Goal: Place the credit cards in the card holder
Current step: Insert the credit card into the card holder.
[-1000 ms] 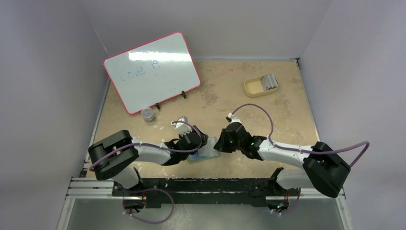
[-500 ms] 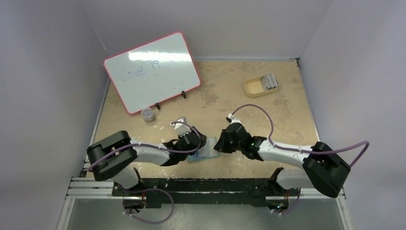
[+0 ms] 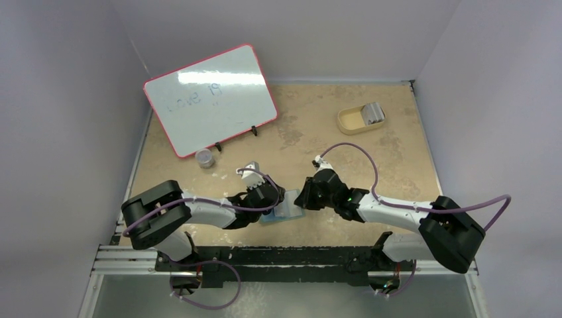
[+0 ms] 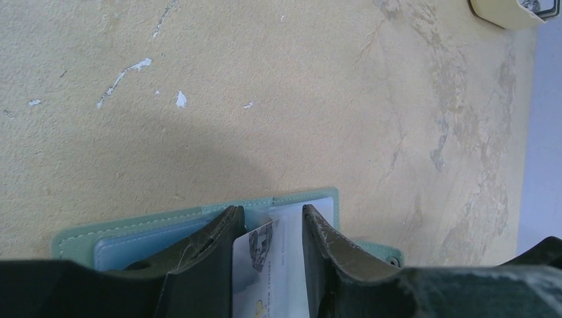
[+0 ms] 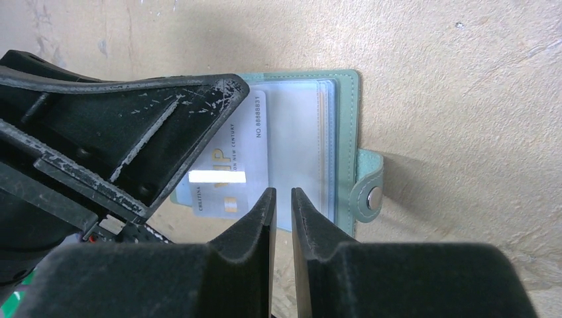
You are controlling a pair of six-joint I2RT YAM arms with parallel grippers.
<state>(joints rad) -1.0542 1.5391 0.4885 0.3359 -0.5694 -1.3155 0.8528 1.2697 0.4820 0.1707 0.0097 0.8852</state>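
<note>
I see the card holder (image 5: 341,132) lying open on the desk (image 3: 318,139), front centre, btwn the two hands. L hand (image 4: 268,215) is low over the holder's half on its own side. Its fingers are part open over a pale credit card (image 5: 255,132) w/ VIP print and a number. The card's far end lies over the light blue pockets; can't tell if it's in a slot. R hand (image 5: 283,192) is over the holder's other page, fingers nearly together w/ just a slit and nothing seen in it. Can't tell if it touches the page. Snap tab (image 5: 371,192) sticks out sideways, flat on the desk. More cards (image 3: 374,114) sit in a tan tray (image 3: 344,122) far right, well apart.
</note>
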